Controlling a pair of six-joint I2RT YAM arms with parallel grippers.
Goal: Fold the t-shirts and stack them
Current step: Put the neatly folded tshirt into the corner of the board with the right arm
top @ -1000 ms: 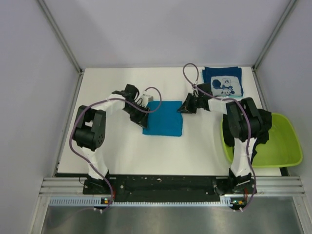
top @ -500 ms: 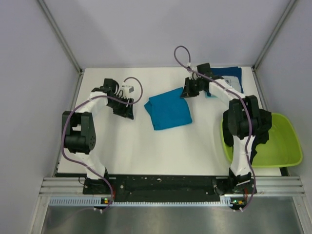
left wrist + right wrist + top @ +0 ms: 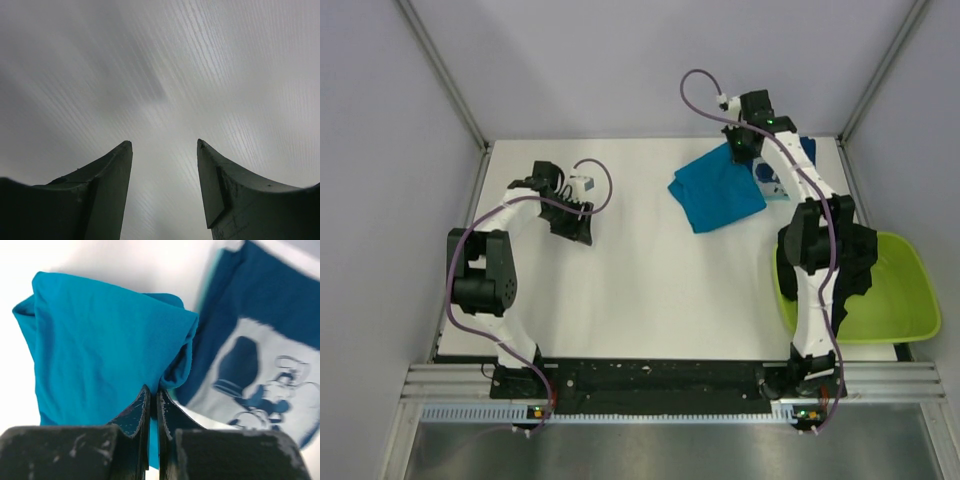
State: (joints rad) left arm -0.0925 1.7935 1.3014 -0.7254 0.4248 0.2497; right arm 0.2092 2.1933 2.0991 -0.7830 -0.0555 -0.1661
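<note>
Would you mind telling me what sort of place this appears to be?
Likely a lab test cell: grey walls on aluminium framing enclose a white table bearing the left arm and right arm.

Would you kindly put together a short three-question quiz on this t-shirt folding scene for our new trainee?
1. True or false: the left end effector grips cloth.
2. Multiple choice: the right end effector is shut on A) the teal t-shirt; B) the navy printed t-shirt; C) the black t-shirt.
3. Fill in: the black t-shirt lies in the lime-green ____, while the navy printed t-shirt lies on the table.

Key: 1 false; 2 A; 3 basin.
</note>
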